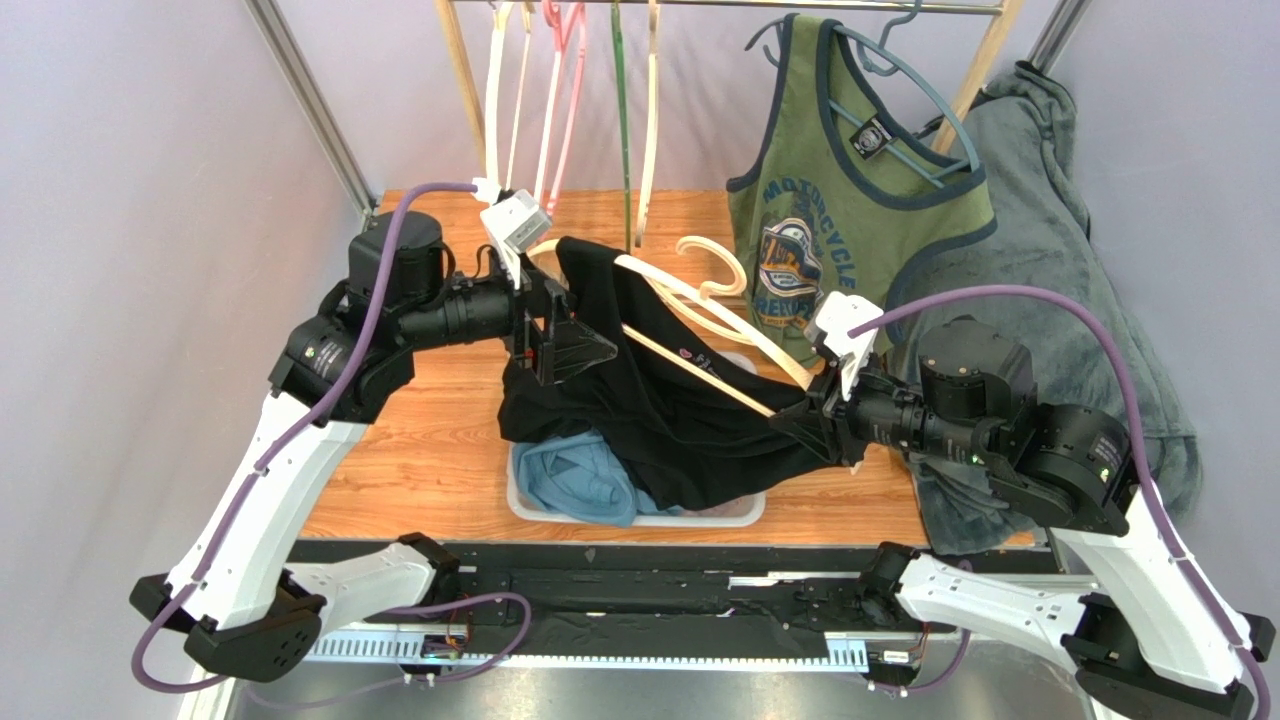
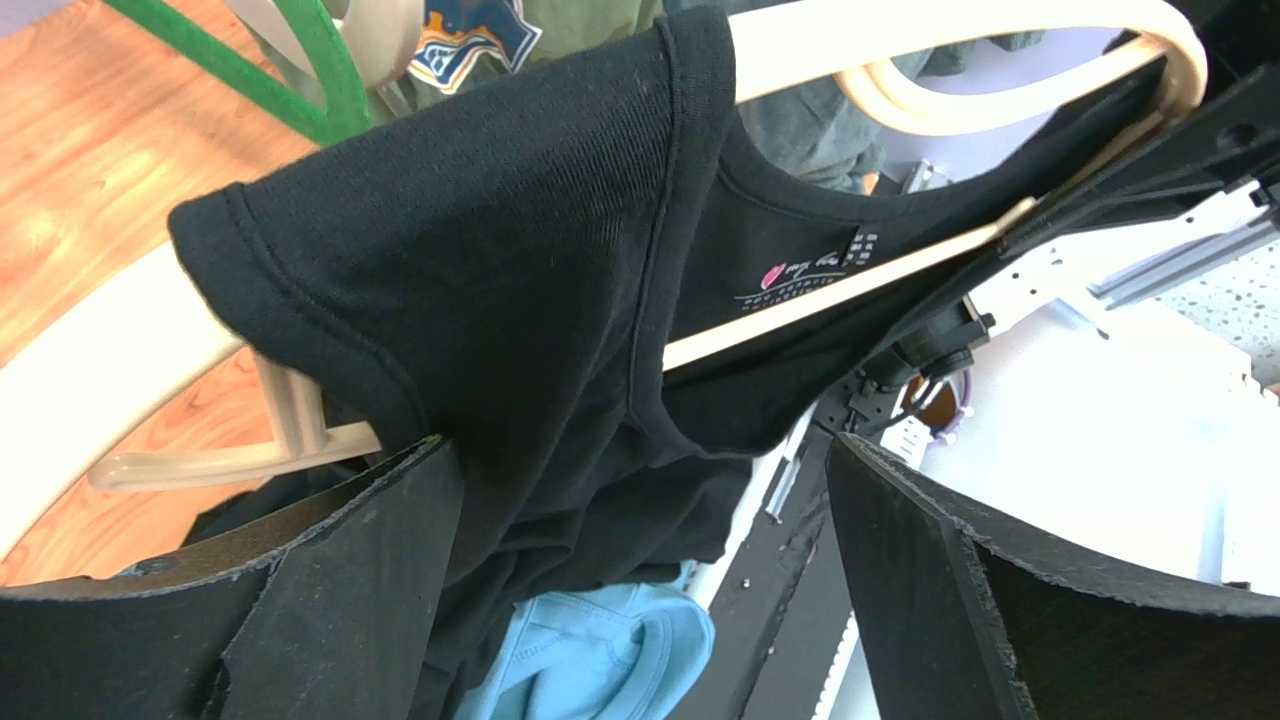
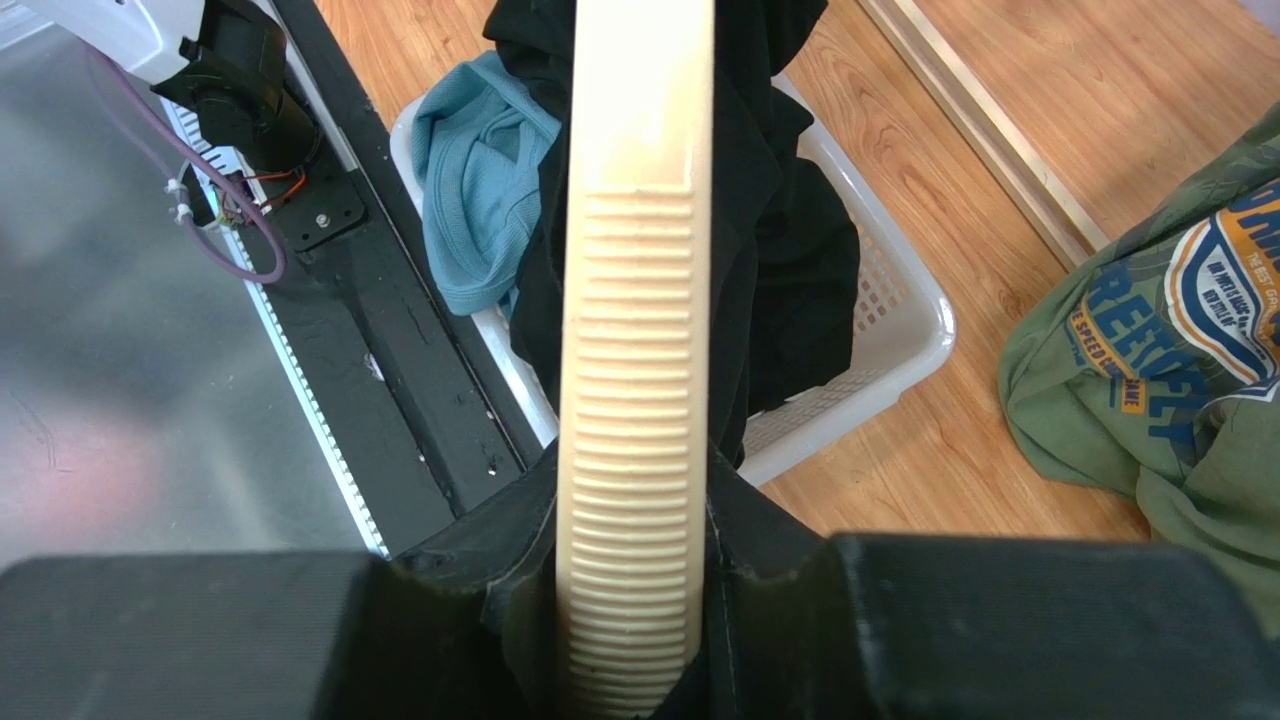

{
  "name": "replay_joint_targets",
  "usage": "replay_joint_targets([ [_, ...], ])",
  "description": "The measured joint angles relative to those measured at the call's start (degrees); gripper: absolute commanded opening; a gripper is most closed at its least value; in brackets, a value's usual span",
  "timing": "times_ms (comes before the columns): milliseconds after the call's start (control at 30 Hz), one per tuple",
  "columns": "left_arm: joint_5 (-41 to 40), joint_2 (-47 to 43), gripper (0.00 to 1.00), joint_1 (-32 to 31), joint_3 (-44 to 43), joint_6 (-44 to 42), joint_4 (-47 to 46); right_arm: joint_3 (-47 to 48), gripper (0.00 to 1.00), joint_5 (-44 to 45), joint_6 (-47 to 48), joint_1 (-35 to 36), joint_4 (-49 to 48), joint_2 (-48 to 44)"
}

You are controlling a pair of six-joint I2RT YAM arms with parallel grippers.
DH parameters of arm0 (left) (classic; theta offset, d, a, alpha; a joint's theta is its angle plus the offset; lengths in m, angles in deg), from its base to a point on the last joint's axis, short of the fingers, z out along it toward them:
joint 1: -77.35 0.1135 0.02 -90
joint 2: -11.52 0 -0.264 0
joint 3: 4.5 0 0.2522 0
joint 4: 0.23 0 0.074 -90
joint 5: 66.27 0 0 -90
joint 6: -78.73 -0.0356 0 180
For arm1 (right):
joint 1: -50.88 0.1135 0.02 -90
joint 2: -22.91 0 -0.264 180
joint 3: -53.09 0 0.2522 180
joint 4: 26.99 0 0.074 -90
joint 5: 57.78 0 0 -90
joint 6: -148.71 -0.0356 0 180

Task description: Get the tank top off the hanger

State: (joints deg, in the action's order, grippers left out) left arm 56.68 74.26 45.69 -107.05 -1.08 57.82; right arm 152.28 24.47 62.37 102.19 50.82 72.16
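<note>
The black tank top (image 1: 661, 405) is draped over a cream plastic hanger (image 1: 706, 323), which is held tilted above a white laundry basket (image 3: 902, 323). Its lower part is seen hanging down into the basket, beside a blue garment (image 3: 473, 165). The hanger's ribbed arm is pinched between the jaws of the right gripper (image 3: 631, 600), so that end of the frame is steadied. The jaws of the left gripper (image 2: 646, 570) are spread wide just below the other shoulder; the cloth is seen against the inner face of one finger but is not clamped.

The top is judged to be a light, soft ribbed knit that will sag, fold and stretch rather than keep its shape; nothing fragile is involved. Snagging on the hanger's tip is considered likely. Hold is best taken on the doubled shoulder seam or armhole hem, where the fabric is thickest, so that the shoulder can be drawn outward off the hanger's end
</note>
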Motion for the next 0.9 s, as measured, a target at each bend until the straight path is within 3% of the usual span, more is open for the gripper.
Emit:
replay_joint_targets([
  [167,-0.59,0.59,0.98,-0.02,-0.87,-0.04,-0.02,0.00,0.00,-0.02,-0.44,0.00,-0.46,0.13],
  [300,-1.20,0.92,0.76,-0.02,-2.10,-0.15,0.02,0.00,0.00,-0.24,-0.68,0.02,-1.05,0.11],
  [400,-1.31,1.53,0.47,-0.02,-3.15,-0.31,0.00,0.00,0.00,-0.35,-0.98,0.28,-1.27,0.04],
  [433,-1.27,1.79,0.31,-0.02,-3.45,-0.48,-0.02,0.00,0.00,-0.44,-1.14,0.42,-1.36,0.00],
  [467,-1.25,2.01,0.23,-0.02,-3.67,-0.59,-0.04,-0.02,0.00,-0.52,-1.20,0.52,-1.36,-0.09],
  [500,-1.25,2.14,0.06,-0.02,-3.78,-0.72,-0.07,-0.11,0.00,-0.66,-1.31,0.70,-1.38,-0.24],
  [533,-1.27,2.25,0.00,-0.02,-3.85,-0.66,-0.07,-0.31,0.00,-0.85,-1.36,0.83,-1.42,-0.46],
  [900,-5.29,2.75,0.00,-0.52,-6.32,-3.15,1.81,-1.01,0.00,-1.22,-1.92,1.18,-1.36,-1.73],
])
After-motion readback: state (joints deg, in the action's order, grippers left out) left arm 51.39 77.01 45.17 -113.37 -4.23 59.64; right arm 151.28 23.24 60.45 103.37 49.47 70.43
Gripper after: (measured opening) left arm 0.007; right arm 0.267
